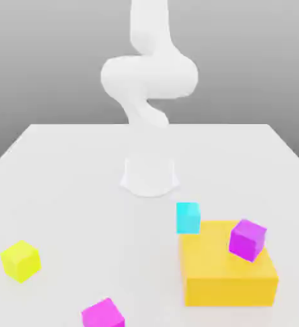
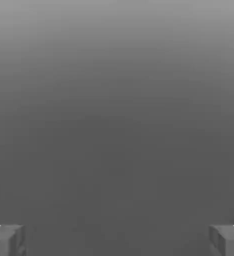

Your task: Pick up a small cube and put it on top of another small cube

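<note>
My two-finger gripper [image 2: 117, 242] is standing wide open, holding nothing; the small cyan cube [image 1: 188, 218] is sitting by a corner of the yellow-orange block [image 1: 229, 290].

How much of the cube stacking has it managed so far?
Seemingly none: no small cube sits on another. The purple cube rests on the big orange block, not on a small cube. The gripper is open with nothing between its fingers. Picking one up and stacking it both remain.

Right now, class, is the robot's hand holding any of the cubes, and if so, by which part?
Nothing is held: in the hand view, the fingertips of the hand stand wide apart with no cube between them.
</note>
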Controlling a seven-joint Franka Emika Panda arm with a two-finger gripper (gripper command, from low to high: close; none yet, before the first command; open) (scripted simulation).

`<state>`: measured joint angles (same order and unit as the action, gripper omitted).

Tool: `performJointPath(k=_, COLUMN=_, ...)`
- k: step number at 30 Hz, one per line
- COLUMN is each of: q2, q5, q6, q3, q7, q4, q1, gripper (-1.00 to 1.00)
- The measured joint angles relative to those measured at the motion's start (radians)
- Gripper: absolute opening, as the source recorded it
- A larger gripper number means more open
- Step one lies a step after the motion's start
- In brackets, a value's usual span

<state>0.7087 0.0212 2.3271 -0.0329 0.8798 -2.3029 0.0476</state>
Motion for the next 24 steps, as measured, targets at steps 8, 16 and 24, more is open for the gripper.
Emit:
performJointPath(k=8, q2=-0.297, q5=0.082, q6=0.087, q3=-0.088, q7=0.269, q4=-0.009, q1=0.133, gripper=0.0)
performJointPath(k=16, q2=-0.588, q5=0.159, q6=0.171, q3=-0.116, q7=0.53, q4=-0.017, q1=0.207, gripper=0.0)
performJointPath(k=24, q2=-0.867, q5=0.146, q6=0.265, q3=-0.097, q7=0.727, q4=-0.029, q1=0.233, gripper=0.0)
